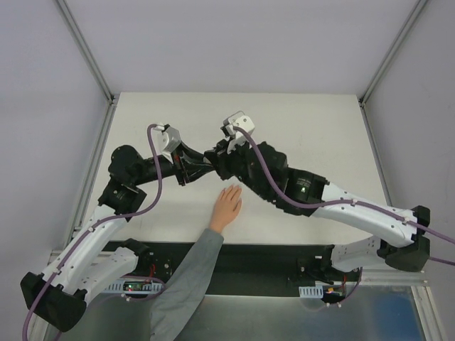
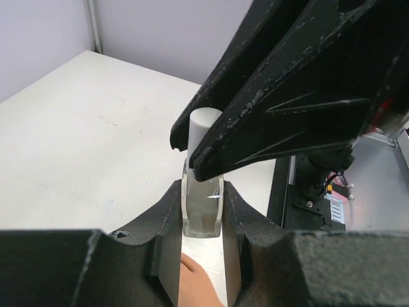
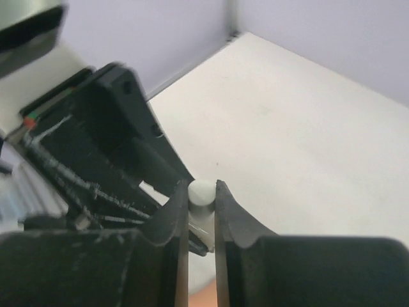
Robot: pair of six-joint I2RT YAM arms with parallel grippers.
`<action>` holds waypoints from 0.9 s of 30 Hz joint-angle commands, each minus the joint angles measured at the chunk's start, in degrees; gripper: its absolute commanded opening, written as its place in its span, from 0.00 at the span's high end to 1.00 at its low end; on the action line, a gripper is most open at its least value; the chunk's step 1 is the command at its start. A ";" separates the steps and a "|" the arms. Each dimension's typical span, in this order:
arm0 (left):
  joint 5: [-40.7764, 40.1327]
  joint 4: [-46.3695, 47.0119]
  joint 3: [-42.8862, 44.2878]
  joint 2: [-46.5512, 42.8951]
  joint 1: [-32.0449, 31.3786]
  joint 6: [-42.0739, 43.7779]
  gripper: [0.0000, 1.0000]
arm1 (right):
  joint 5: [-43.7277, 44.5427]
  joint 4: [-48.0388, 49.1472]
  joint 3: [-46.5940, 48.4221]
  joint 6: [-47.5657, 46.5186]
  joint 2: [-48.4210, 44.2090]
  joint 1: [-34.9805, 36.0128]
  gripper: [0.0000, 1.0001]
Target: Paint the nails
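Note:
A small translucent bottle (image 2: 203,211) with a white cap (image 2: 203,123) stands upright between the fingers of my left gripper (image 2: 203,189), which is shut on its glass body. My right gripper (image 3: 202,193) is shut on the white cap (image 3: 202,189) from the side; its black fingers (image 2: 268,109) cross the left wrist view. In the top view both grippers meet above the table and hide the bottle. A pale hand (image 1: 229,202) with a grey sleeve (image 1: 190,273) lies flat just in front of them, fingers pointing away. The nails are too small to make out. Skin (image 2: 195,281) shows below the bottle.
The white table (image 1: 298,121) is fenced by aluminium frame posts (image 1: 85,50) and grey walls at the left, right and back. A black strip with both arm bases (image 1: 270,259) runs along the near edge. The sleeve crosses that strip left of centre.

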 commanded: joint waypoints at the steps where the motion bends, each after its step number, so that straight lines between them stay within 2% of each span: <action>1: -13.99 5.91 2.32 -2.48 0.56 1.59 1.00 | 47.02 -11.97 2.67 18.90 4.22 12.76 1.00; 4: -15.23 6.35 2.31 -2.39 0.56 0.27 1.00 | 55.15 -16.94 12.14 18.30 10.72 16.12 1.00; 6: -14.35 6.35 2.49 -2.39 0.56 -0.17 1.00 | 56.23 -17.67 15.23 15.93 13.63 17.00 1.00; 7: -14.09 6.18 2.40 -2.57 0.56 -0.35 1.00 | 55.88 -14.71 15.94 13.91 13.89 17.00 0.98; 9: -13.39 5.48 2.66 -2.74 0.56 -0.52 1.00 | 54.56 -13.19 16.82 9.60 14.51 16.91 0.89; 10: -11.82 5.21 2.67 -2.74 0.48 -0.79 1.00 | 53.43 -13.19 17.70 9.24 14.69 16.91 0.74; 12: -9.97 4.86 2.67 -3.01 0.56 -1.22 1.00 | 51.49 -13.19 17.71 4.60 13.73 16.48 0.65; 13: -9.26 4.68 2.23 -3.53 0.48 -2.01 1.00 | 47.48 -12.23 16.66 3.01 11.89 16.30 0.54; 14: -8.82 4.68 1.79 -3.88 0.56 -2.28 1.00 | 44.74 -11.26 16.04 -0.22 10.83 15.69 0.49; 15: -8.12 4.60 1.53 -3.97 0.56 -2.80 1.00 | 37.76 -10.99 15.69 -1.30 9.78 15.16 0.35; 18: -4.34 3.81 1.08 -3.98 0.56 -4.30 1.00 | 23.25 -12.56 15.16 -6.03 5.73 12.79 0.22; 22: 1.28 2.05 2.92 -2.84 0.56 -6.76 1.00 | 2.57 -16.96 15.51 -12.73 0.12 8.75 0.16; 23: 4.51 1.70 3.45 -2.48 0.56 -7.37 1.00 | -2.78 -17.40 14.64 -13.61 -0.95 5.00 0.15; 24: 6.29 1.78 3.89 -2.13 0.56 -9.38 1.00 | -17.71 -18.45 14.37 -14.05 -2.61 2.26 0.14; 25: 8.04 2.57 4.59 -1.17 0.56 -10.36 1.00 | -24.73 -18.90 13.84 -15.45 -3.24 -2.90 0.14; 26: 11.63 3.36 4.86 -0.64 0.56 -11.67 1.00 | -35.25 -18.90 12.71 -16.68 -3.68 -4.95 0.14; 27: 13.23 4.67 4.86 -0.20 0.56 -14.56 1.00 | -39.88 -18.64 12.09 -17.91 -4.29 -6.71 0.14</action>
